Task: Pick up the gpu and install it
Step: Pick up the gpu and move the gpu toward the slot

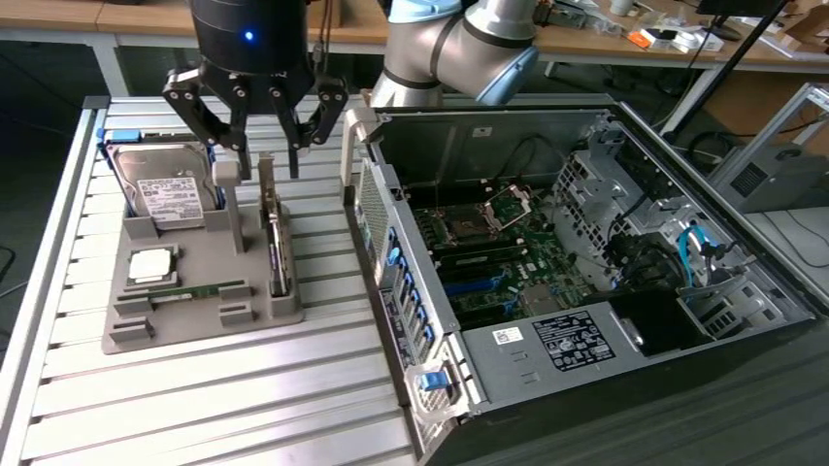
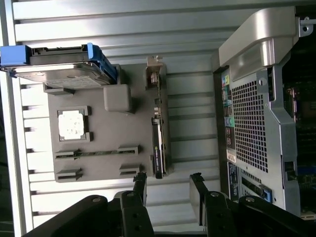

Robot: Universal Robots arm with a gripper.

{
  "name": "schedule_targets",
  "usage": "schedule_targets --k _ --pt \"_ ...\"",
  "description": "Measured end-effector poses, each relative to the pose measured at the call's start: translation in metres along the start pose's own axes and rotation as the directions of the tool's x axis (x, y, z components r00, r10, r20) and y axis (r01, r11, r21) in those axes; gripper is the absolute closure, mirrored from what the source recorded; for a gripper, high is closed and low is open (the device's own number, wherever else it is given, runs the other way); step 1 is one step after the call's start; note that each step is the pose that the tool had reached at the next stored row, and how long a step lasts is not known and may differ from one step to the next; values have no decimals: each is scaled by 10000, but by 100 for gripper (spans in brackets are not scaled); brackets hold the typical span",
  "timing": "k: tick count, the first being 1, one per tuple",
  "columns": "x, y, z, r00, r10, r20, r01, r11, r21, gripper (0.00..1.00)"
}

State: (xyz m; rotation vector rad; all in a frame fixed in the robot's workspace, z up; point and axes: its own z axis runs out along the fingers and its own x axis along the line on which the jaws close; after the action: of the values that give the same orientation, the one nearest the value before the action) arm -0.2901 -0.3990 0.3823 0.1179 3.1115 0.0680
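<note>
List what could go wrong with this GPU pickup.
1. The gpu stands thin on edge in its holder. The open jaws above, if off-centre, could tip or scrape it.
2. The hard drive and a gray post stand close beside it, so a descending jaw might strike them.

A silver table (image 1: 194,408) with long ridges fills the lower left of the frame. Wood desks (image 1: 52,15) run along the top edge. The floor (image 1: 33,107) at the upper left is dark. A grey box (image 1: 778,180) sits at the right edge.
</note>
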Motion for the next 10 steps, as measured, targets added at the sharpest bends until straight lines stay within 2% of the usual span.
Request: schedule_targets --k 10 --pt "-16 -2 115 10000 0 0 0 10000 0 52"
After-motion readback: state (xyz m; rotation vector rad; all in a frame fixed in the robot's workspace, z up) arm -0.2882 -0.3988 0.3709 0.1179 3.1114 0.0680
